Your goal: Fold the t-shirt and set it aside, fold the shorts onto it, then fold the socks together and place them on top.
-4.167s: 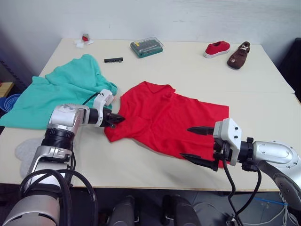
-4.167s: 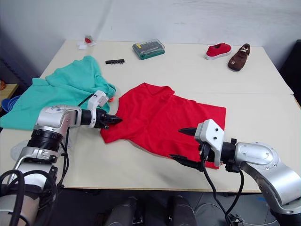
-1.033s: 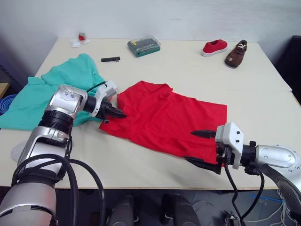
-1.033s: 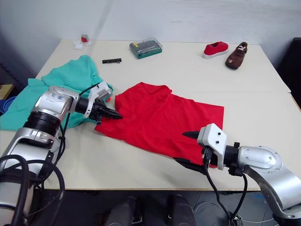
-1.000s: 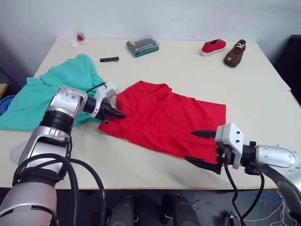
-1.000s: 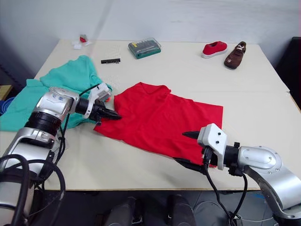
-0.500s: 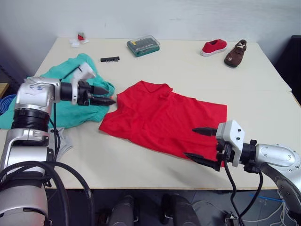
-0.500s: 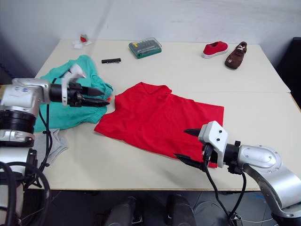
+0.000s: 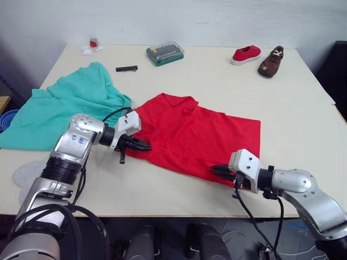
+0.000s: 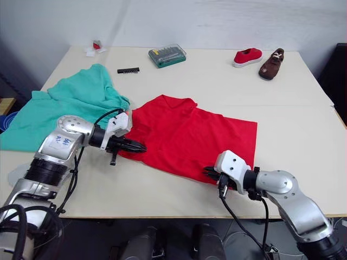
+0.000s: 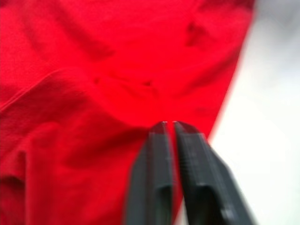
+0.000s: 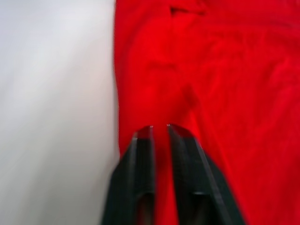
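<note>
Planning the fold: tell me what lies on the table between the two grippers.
In the left eye view, the t-shirt spans the stretch from the left gripper to the right gripper; each is shut on its near edge. Nothing else lies there.

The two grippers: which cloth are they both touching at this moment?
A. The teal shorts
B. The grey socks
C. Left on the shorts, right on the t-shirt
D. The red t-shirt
D. The left gripper is at the near left edge of the red t-shirt and the right gripper is at its near right edge; both wrist views show black fingers closed on red fabric, while the teal shorts lie apart.
</note>
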`<state>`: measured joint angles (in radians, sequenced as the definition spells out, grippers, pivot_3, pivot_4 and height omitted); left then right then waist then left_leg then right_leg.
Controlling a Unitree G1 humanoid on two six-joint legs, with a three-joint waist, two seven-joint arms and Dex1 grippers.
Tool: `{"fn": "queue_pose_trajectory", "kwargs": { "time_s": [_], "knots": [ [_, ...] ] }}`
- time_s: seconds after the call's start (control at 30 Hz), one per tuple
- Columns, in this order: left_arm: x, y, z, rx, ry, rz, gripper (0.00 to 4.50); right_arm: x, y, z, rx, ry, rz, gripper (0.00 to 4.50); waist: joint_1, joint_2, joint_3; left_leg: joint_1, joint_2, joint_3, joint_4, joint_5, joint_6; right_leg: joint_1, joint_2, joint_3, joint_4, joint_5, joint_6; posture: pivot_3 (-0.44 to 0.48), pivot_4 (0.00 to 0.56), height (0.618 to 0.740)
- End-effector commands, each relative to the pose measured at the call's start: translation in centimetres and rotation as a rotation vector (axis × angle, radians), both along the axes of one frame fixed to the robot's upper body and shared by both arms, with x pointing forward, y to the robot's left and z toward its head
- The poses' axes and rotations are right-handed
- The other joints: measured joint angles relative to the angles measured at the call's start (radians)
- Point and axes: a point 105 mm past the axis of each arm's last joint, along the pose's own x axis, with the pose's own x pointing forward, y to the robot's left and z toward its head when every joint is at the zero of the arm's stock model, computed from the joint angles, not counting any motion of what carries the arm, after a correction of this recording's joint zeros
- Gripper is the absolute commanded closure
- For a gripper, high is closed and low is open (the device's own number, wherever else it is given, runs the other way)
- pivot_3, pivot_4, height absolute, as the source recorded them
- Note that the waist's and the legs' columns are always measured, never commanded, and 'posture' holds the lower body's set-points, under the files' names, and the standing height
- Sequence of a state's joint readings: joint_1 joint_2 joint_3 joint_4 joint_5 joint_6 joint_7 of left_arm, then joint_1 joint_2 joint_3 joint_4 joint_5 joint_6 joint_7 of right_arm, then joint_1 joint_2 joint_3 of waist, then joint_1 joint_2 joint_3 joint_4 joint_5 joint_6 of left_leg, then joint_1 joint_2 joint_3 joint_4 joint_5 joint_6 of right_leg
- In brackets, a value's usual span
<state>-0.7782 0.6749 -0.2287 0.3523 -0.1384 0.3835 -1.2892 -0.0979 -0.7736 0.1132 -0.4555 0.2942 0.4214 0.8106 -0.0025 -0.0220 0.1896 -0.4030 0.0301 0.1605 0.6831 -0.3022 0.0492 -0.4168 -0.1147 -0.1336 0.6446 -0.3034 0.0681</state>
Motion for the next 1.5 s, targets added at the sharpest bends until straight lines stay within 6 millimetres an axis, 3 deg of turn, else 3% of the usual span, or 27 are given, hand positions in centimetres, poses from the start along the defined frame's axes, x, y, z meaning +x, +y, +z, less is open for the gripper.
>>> {"fn": "queue_pose_trajectory", "kwargs": {
  "time_s": [0.03, 0.2, 0.33, 0.5, 0.6, 0.67, 0.77, 0.87, 0.97, 1.1, 1.3, 1.4, 1.5],
  "knots": [
    [0.2, 0.6, 0.5, 0.02, -0.03, -0.009, 4.5, 0.3, -0.1, -0.6, -0.012, -0.011, -0.012, 4.47, -0.002, 0.0, 0.0, 0.0, 0.0, 0.0, 0.0, 0.0, 0.0, 0.0, 0.0, 0.0, 0.0, 0.0, 0.0, 0.0, 0.15, 0.74],
    [0.8, 2.8, -2.0, 0.139, 0.009, 0.088, 4.5, 0.2, -1.7, -2.9, -0.06, 0.05, -0.081, 4.47, 0.001, 0.0, 0.0, 0.0, 0.0, 0.0, 0.0, 0.0, 0.0, 0.0, 0.0, 0.0, 0.0, 0.0, 0.0, 0.0, 0.15, 0.74],
    [1.4, 6.2, -4.8, 0.314, -0.02, 0.174, 4.5, 0.1, -4.9, -3.7, -0.094, 0.073, -0.2, 4.47, 0.003, 0.0, -0.001, 0.003, 0.0, 0.0, 0.0, 0.0, 0.0, 0.003, 0.0, 0.0, -0.001, 0.0, 0.0, 0.0, 0.15, 0.74],
    [2.1, 8.6, -4.9, 0.338, -0.047, 0.278, 4.5, -1.0, -8.8, -3.4, -0.125, 0.082, -0.311, 4.47, 0.002, 0.005, -0.009, 0.018, 0.001, 0.0, -0.003, -0.007, -0.001, 0.017, -0.002, 0.001, -0.004, 0.0, 0.0, 0.0, 0.15, 0.74],
    [2.1, 8.7, -3.6, 0.288, -0.056, 0.298, 4.5, -1.5, -10.0, -2.2, -0.103, 0.061, -0.341, 4.47, -0.003, 0.009, -0.013, 0.021, 0.002, -0.001, -0.005, -0.011, -0.004, 0.019, -0.002, 0.001, -0.004, -0.001, -0.002, 0.0, 0.15, 0.74],
    [1.8, 7.9, -1.9, 0.199, -0.052, 0.29, 4.5, -1.3, -9.7, -0.1, -0.039, 0.013, -0.337, 4.47, -0.007, 0.009, -0.012, 0.021, 0.002, 0.0, -0.005, -0.008, -0.005, 0.018, -0.002, 0.001, -0.002, -0.002, -0.004, 0.0, 0.15, 0.74],
    [0.5, 4.8, 1.8, -0.017, -0.013, 0.197, 4.5, -1.2, -6.9, 3.1, 0.101, -0.042, -0.255, 4.47, -0.015, 0.009, -0.012, 0.019, 0.003, 0.0, -0.006, -0.006, -0.005, 0.013, -0.001, 0.001, 0.001, -0.004, -0.005, 0.0, 0.15, 0.74],
    [-0.7, 2.2, 4.3, -0.154, 0.041, 0.128, 4.5, -1.0, -4.6, 4.1, 0.132, -0.047, -0.203, 4.47, -0.012, 0.008, -0.011, 0.011, 0.003, -0.001, -0.004, -0.003, -0.005, 0.006, -0.001, 0.0, 0.003, -0.004, -0.006, 0.0, 0.15, 0.74],
    [0.4, 1.1, 3.9, -0.133, 0.032, 0.183, 4.5, -0.7, -3.0, 3.2, 0.11, -0.028, -0.166, 4.47, 0.002, 0.008, -0.011, 0.012, 0.002, -0.001, -0.004, -0.003, -0.005, 0.007, 0.0, 0.0, 0.002, -0.004, -0.005, 0.0, 0.15, 0.74],
    [3.5, 1.7, 0.8, -0.025, 0.003, 0.331, 4.5, 0.6, -2.9, 0.2, 0.057, 0.017, -0.223, 4.47, 0.004, 0.008, -0.011, 0.011, 0.001, 0.0, -0.004, -0.003, -0.003, 0.008, -0.001, 0.001, 0.001, -0.004, -0.004, 0.0, 0.15, 0.74],
    [6.2, 2.6, -1.3, 0.06, -0.076, 0.436, 4.5, 1.7, -6.6, -2.4, -0.024, 0.036, -0.416, 4.47, 0.004, 0.008, -0.011, 0.007, 0.001, 0.001, -0.002, -0.003, -0.002, 0.004, 0.0, 0.0, 0.002, -0.004, -0.004, 0.0, 0.15, 0.74],
    [8.0, 3.8, -0.6, 0.06, -0.173, 0.539, 4.5, 1.3, -9.3, -2.6, -0.042, 0.032, -0.51, 4.47, 0.005, 0.007, -0.011, 0.007, 0.001, 0.001, -0.002, -0.002, -0.002, 0.005, -0.001, 0.0, 0.001, -0.004, -0.004, 0.0, 0.15, 0.74],
    [8.9, 5.1, 0.6, 0.045, -0.242, 0.602, 4.5, 0.6, -10.5, -2.2, -0.03, 0.03, -0.543, 4.47, 0.004, 0.007, -0.011, 0.008, 0.001, 0.0, -0.002, -0.003, -0.002, 0.005, -0.001, 0.0, 0.001, -0.004, -0.003, 0.0, 0.15, 0.74]
  ]
}}
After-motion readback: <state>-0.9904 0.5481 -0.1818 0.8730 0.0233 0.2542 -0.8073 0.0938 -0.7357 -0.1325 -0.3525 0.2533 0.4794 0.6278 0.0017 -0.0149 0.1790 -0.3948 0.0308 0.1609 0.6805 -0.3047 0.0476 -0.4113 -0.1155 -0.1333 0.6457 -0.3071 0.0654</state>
